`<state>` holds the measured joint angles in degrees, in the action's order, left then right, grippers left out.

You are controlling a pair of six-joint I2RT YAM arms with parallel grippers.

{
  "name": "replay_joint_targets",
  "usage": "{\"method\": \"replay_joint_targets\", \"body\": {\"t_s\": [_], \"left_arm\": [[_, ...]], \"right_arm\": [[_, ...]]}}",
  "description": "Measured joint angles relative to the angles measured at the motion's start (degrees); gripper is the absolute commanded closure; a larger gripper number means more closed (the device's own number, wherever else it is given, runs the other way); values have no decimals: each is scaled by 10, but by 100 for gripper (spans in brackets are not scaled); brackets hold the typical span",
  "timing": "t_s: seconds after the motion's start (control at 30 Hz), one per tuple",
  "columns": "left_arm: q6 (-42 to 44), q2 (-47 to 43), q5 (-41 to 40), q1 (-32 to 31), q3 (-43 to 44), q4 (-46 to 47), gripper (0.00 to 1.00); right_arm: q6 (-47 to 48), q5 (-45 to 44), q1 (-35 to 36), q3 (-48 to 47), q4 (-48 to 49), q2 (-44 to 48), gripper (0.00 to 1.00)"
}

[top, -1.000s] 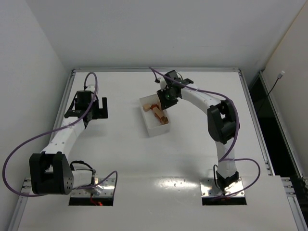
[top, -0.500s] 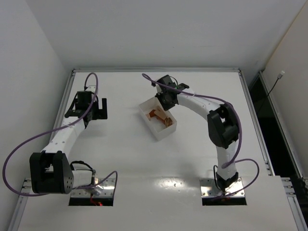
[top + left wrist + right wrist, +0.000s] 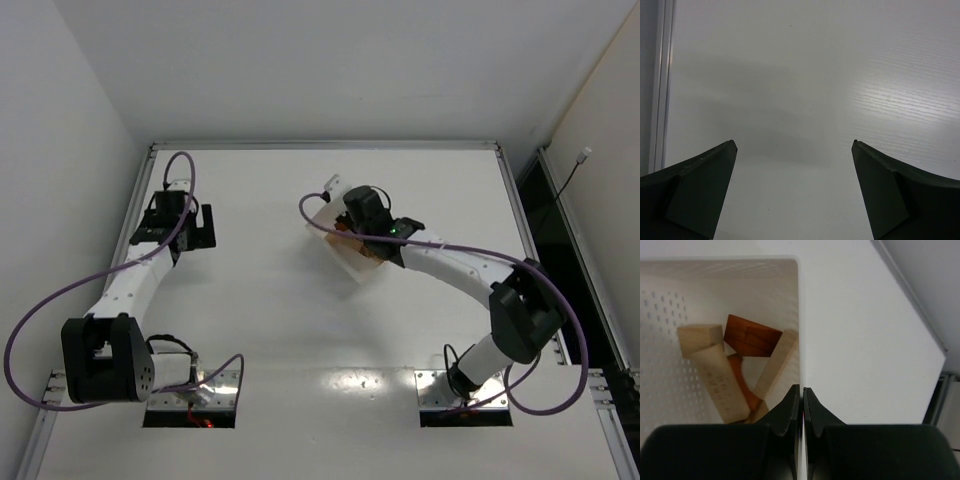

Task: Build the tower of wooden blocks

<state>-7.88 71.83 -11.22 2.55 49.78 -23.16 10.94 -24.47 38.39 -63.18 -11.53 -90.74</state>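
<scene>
1. Reaching forward and left from its base, the right arm (image 3: 450, 265) arcs to the white box (image 3: 785, 300), and the right gripper (image 3: 801, 392) pinches the box's thin right wall.
2. The wooden blocks (image 3: 740, 370), tan and reddish-orange, lie jumbled inside the box, unstacked.
3. The left arm (image 3: 135, 285) stretches well left of the box, with the left gripper (image 3: 794, 145) spread wide above the bare table (image 3: 815, 60).

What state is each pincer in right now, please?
Left pincer: open, holding nothing.
Right pincer: closed on the wall of the white perforated plastic box.

Matt wooden blocks (image 3: 720, 385), plastic box (image 3: 715, 275)
</scene>
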Motion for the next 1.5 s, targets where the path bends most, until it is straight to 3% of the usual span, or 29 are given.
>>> {"method": "replay_joint_targets", "body": {"t_s": [0.27, 0.4, 0.6, 0.77, 0.9, 1.5], "left_arm": [[-6, -2, -20, 18, 14, -15, 0], [-8, -12, -26, 28, 19, -18, 0], [-8, -28, -29, 35, 19, -21, 0], [-8, -30, -39, 40, 19, -22, 0], [-8, -30, -44, 42, 19, -25, 0], [-7, -30, -47, 42, 19, -30, 0]], "right_arm": [[207, -113, 102, 144, 265, 12, 100], [303, -136, 119, 182, 382, 0, 100], [468, -165, 150, 239, 614, -50, 100], [611, -167, 180, 267, 767, -150, 100], [711, -176, 191, 259, 823, -243, 100], [834, -144, 188, 177, 843, -252, 100]]}}
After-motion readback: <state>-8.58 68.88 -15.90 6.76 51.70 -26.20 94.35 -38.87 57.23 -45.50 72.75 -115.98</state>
